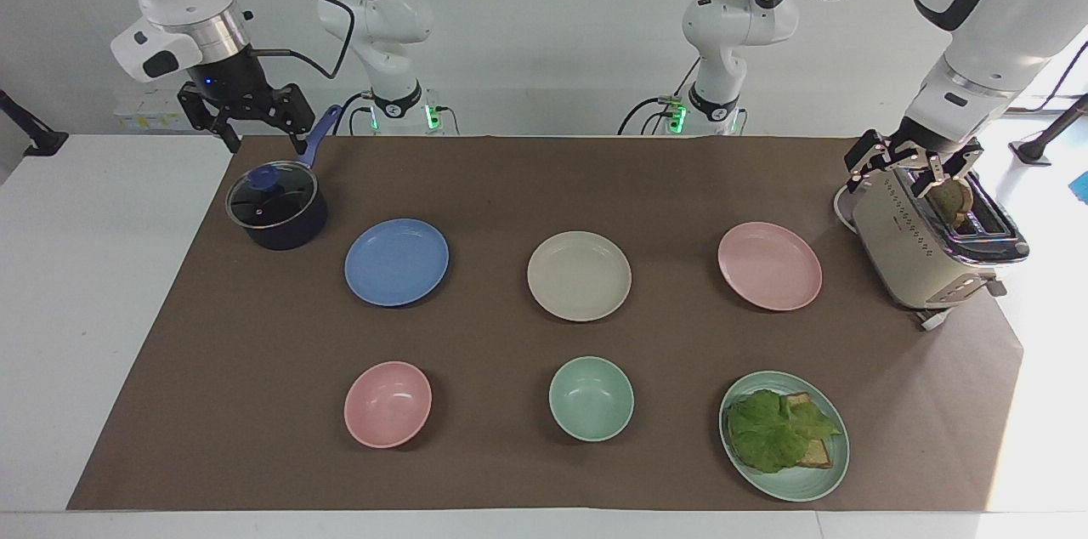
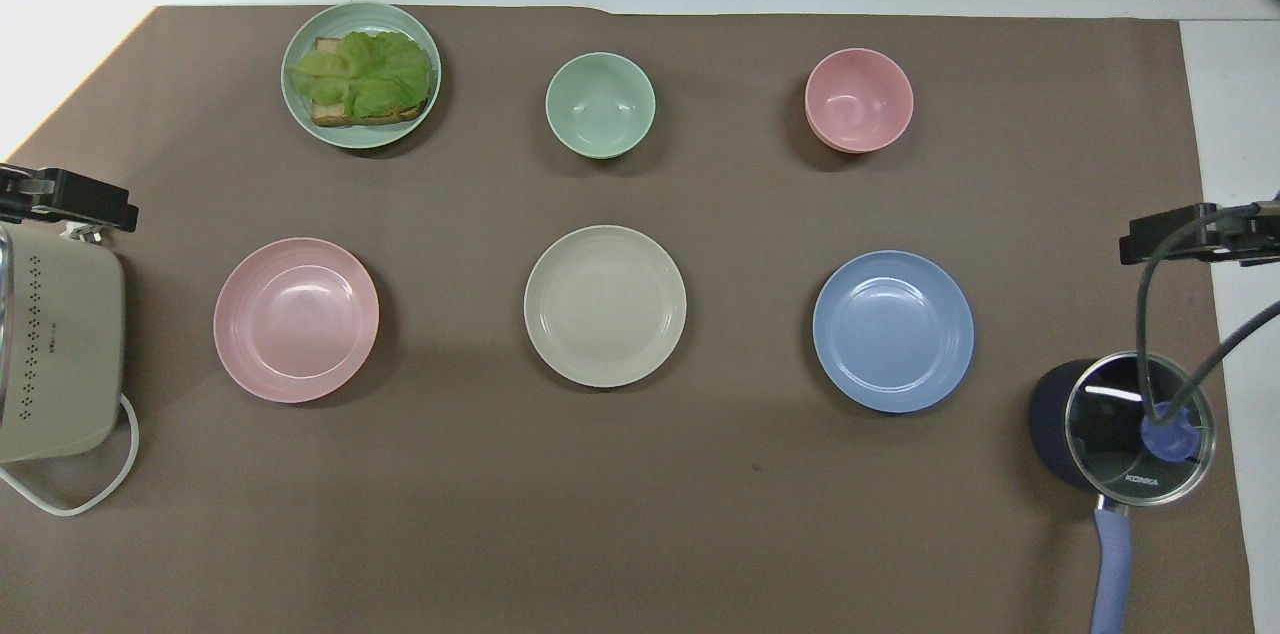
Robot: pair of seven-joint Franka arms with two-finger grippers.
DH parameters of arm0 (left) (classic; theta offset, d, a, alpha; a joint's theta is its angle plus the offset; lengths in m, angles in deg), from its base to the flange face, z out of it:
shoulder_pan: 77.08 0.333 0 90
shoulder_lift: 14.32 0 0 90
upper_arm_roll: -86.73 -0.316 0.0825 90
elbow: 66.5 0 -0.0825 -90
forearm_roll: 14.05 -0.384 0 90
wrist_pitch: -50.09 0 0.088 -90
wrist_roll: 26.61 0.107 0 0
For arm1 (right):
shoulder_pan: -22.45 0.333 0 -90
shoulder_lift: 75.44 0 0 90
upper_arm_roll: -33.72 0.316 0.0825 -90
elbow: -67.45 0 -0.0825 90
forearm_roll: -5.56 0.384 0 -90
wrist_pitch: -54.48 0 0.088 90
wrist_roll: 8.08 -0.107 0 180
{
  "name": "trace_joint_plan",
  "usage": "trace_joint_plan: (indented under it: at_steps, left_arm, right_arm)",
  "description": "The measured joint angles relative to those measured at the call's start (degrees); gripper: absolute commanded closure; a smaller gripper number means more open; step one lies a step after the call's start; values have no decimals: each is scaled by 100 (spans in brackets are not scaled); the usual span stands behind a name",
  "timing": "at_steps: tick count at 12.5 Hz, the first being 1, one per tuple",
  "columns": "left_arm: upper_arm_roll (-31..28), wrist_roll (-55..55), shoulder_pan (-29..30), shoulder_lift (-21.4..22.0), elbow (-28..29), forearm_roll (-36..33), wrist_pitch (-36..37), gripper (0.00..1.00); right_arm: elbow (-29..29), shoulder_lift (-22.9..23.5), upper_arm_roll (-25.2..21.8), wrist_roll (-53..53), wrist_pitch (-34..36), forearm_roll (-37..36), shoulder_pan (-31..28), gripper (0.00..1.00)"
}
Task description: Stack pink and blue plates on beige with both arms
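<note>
Three plates lie in a row across the brown mat. The blue plate (image 1: 396,261) (image 2: 893,331) is toward the right arm's end, the beige plate (image 1: 579,275) (image 2: 605,305) is in the middle, and the pink plate (image 1: 769,265) (image 2: 296,319) is toward the left arm's end. All are flat on the mat, apart from each other, with nothing on them. My right gripper (image 1: 265,135) (image 2: 1190,239) hangs open and empty above the saucepan. Over the toaster, my left gripper (image 1: 911,169) (image 2: 70,199) is open, holding nothing.
A dark saucepan (image 1: 276,207) with a glass lid stands beside the blue plate. A cream toaster (image 1: 922,254) with bread in its slot stands beside the pink plate. Farther from the robots are a pink bowl (image 1: 388,404), a mint bowl (image 1: 591,398) and a mint plate (image 1: 829,479) with lettuce and toast.
</note>
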Motion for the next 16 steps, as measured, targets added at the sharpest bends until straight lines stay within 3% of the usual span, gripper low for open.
trace_joint_plan:
  at_steps: [5,7,12,16]
  left_arm:
    - [-12,-78,8,58,138,87,-1,0]
    - [-15,-84,9,45,697,93,-236,0]
    - [-76,-94,190,-140,2680,94,-2161,0]
    - [-98,-94,511,-471,3364,94,-2897,0]
  right_arm:
    - [0,1,0,0,0,0,0,0]
    - [0,1,0,0,0,0,0,0]
    - [0,1,1,0,0,0,0,0]
    - [4,1,1,0,0,0,0,0]
